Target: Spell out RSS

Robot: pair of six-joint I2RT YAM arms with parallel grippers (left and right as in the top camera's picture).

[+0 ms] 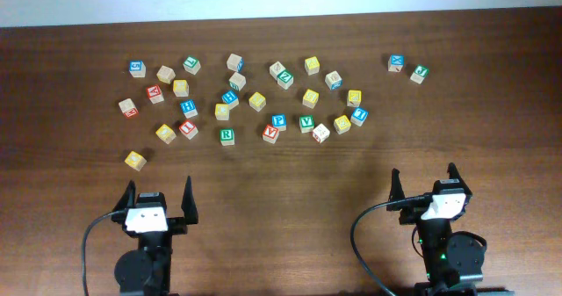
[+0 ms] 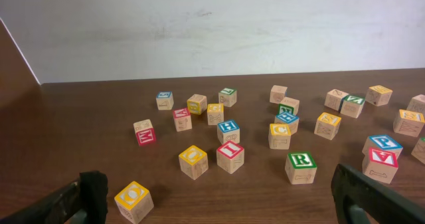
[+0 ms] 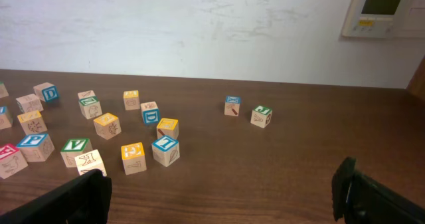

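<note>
While both hands hung spread wide and empty over the surface (image 1: pixel 290 208), the left hand (image 1: pixel 158 189) sat nearer than the green R block (image 1: pixel 227 135) and to its left, the right hand (image 1: pixel 424 175) well to its right. A lone yellow block (image 1: pixel 134 160) lay left of the R block. Beyond that block spread the other letter blocks (image 1: pixel 257 101); which carried S, I could not tell.
</note>
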